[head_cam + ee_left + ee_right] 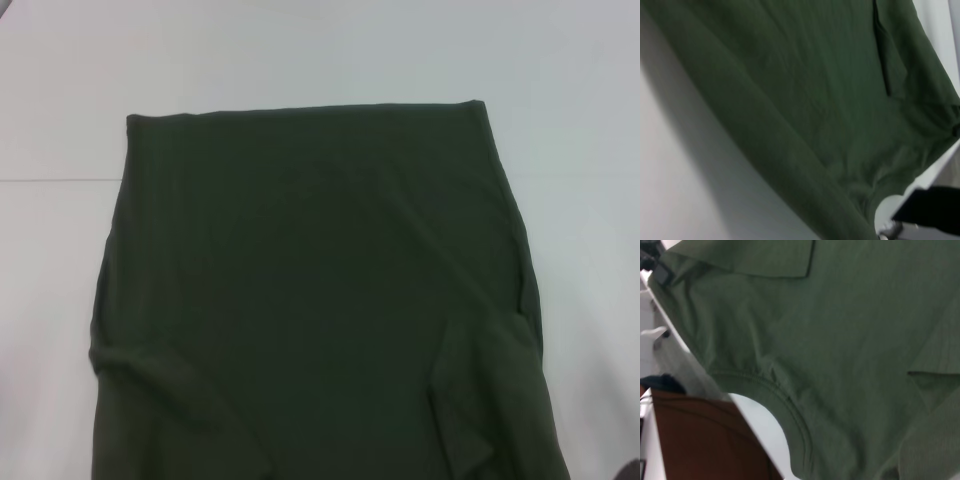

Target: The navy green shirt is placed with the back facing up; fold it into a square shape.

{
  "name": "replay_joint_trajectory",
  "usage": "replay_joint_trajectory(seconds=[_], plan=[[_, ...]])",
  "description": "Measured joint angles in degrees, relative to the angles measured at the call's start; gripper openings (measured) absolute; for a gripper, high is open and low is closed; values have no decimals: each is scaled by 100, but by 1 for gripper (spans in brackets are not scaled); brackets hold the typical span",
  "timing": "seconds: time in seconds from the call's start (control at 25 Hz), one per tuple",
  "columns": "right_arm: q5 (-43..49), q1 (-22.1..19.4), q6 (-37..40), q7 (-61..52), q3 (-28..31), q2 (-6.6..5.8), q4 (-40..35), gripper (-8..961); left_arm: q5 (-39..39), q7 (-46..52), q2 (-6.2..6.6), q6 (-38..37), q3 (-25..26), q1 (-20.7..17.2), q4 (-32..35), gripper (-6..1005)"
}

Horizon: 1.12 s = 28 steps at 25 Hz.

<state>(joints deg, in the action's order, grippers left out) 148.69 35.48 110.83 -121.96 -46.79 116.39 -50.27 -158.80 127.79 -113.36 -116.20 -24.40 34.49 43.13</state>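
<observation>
The navy green shirt (310, 290) is laid flat on the white worktop (60, 90), plain side up, no lettering seen. It fills most of the head view. The straight hem edge is at the far side; the near end runs out of the head view's bottom edge.

Both sleeves are folded inward over the body: one flap on the robot's left near corner (170, 410), one on the robot's right near corner (490, 390). The long side edges are doubled over, with slight ripples along the right edge.

In the left wrist view the shirt (810, 90) is seen close up, a folded sleeve flap (890, 55) lying on the body, fabric reaching the worktop edge. In the right wrist view the ribbed collar (785, 405) is seen curving at the near worktop edge, with a sleeve flap (765, 257) folded over the body. A brown surface (705, 440) lies below the worktop edge.

Gripper fingers are seen in the wrist views; both grippers are nearly closed, likely gripping the cloth.
</observation>
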Motion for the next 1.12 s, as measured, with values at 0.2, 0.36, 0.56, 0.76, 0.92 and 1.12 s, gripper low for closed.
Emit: replay_joint_trajectory(seconds=[0.2, 0.36, 0.56, 0.76, 0.92, 1.12], plan=[[16, -95, 96, 160, -42, -9, 21, 67, -31, -26, -75, -167, -272, -84, -11, 52], [33, -117, 106, 220, -61, -19, 53, 66, -34, -26, -121, -182, -404, -119, -15, 52], [37, -113, 93, 224, -64, 13, 53, 66, -23, -26, -125, -186, -399, -123, -15, 52], [37, -125, 169, 237, -226, 88, 53, 67, -23, -30, -125, -190, -418, -131, -22, 52], [21, -144, 151, 257, -238, 93, 53, 67, -24, -43, -103, -191, -338, -133, -17, 52], [-16, -123, 75, 361, 52, 95, 53, 66, 65, -123, -84, -122, -122, -103, -1, 52]])
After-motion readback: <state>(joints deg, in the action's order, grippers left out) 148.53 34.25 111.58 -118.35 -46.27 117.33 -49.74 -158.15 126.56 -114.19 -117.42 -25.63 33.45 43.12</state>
